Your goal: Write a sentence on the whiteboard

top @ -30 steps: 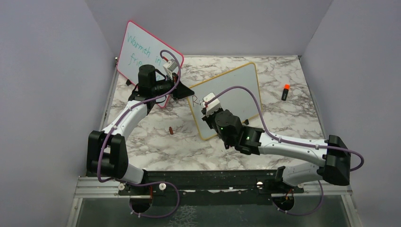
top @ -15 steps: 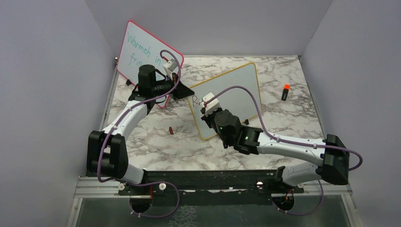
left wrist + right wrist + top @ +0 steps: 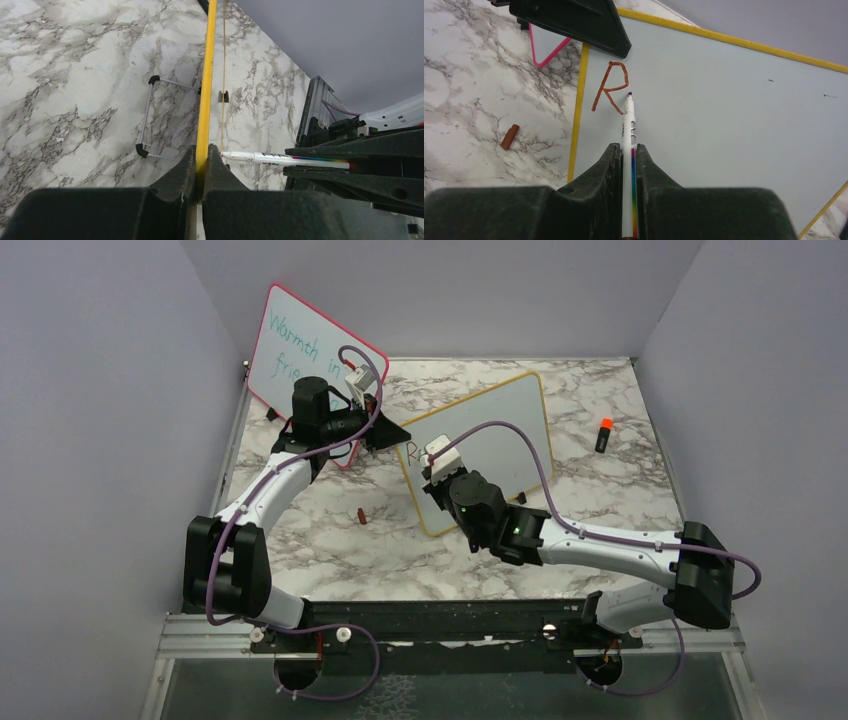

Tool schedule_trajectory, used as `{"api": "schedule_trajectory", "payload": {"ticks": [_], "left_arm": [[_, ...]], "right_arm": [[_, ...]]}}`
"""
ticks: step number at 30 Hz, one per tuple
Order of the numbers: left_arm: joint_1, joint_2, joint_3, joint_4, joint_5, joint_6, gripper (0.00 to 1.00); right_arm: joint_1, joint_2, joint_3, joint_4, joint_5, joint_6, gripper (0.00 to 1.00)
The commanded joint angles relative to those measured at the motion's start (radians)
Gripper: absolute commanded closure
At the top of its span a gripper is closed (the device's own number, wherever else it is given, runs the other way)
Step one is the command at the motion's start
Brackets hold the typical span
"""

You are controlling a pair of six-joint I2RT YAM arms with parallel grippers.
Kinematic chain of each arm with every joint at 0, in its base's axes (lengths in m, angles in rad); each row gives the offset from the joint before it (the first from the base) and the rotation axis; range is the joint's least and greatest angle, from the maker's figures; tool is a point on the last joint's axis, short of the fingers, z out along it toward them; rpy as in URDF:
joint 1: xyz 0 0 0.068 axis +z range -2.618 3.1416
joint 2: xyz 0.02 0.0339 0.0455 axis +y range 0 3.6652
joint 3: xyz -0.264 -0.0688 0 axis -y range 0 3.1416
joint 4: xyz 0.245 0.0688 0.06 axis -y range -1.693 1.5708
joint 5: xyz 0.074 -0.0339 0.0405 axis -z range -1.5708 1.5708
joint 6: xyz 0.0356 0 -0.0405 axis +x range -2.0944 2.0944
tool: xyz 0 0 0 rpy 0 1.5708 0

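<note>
The whiteboard (image 3: 500, 430) with a yellow-orange frame stands tilted on the marble table. Its face (image 3: 724, 110) bears only a brownish-red "R" (image 3: 610, 86) near the top left corner. My left gripper (image 3: 392, 435) is shut on the board's left frame edge (image 3: 204, 100), seen edge-on in the left wrist view. My right gripper (image 3: 626, 150) is shut on a white marker (image 3: 628, 125) with a rainbow stripe. The marker's tip touches the board just right of the "R". The marker also shows in the left wrist view (image 3: 280, 160).
A pink-red-framed board (image 3: 290, 350) with teal writing stands at the back left behind my left arm. A small brown marker cap (image 3: 361, 516) lies on the table left of the whiteboard. An orange-capped black marker (image 3: 603, 434) lies at the right.
My right arm has shifted slightly left along the board. The left arm has not moved.
</note>
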Motion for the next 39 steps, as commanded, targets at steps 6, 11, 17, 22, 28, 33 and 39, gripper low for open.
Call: {"api": "schedule_trajectory", "payload": {"ticks": [6,11,17,22,28,33,39], "left_arm": [[-0.013,0.012,-0.017,-0.047,0.013,0.027,1.0],[-0.014,0.012,-0.017,-0.047,0.008,0.026,1.0],[-0.013,0.014,-0.017,-0.047,0.004,0.026,1.0],[-0.013,0.014,-0.017,-0.047,0.002,0.027,1.0],[-0.013,0.012,-0.017,-0.047,0.002,0.027,1.0],[-0.014,0.012,-0.017,-0.047,0.005,0.026,1.0],[-0.013,0.015,-0.017,-0.047,0.005,0.026,1.0]], "right_arm": [[-0.017,0.023,0.012,0.022,0.015,0.018,1.0],[-0.018,-0.018,0.002,0.004,-0.006,0.024,1.0],[-0.018,-0.071,-0.017,-0.014,-0.045,0.033,0.99],[-0.018,-0.073,-0.018,-0.036,-0.056,0.045,1.0],[-0.018,-0.052,-0.011,-0.057,-0.075,0.066,0.99],[-0.018,-0.048,-0.012,-0.069,-0.071,0.078,0.99],[-0.018,-0.041,-0.011,-0.072,-0.052,0.082,0.99]]}}
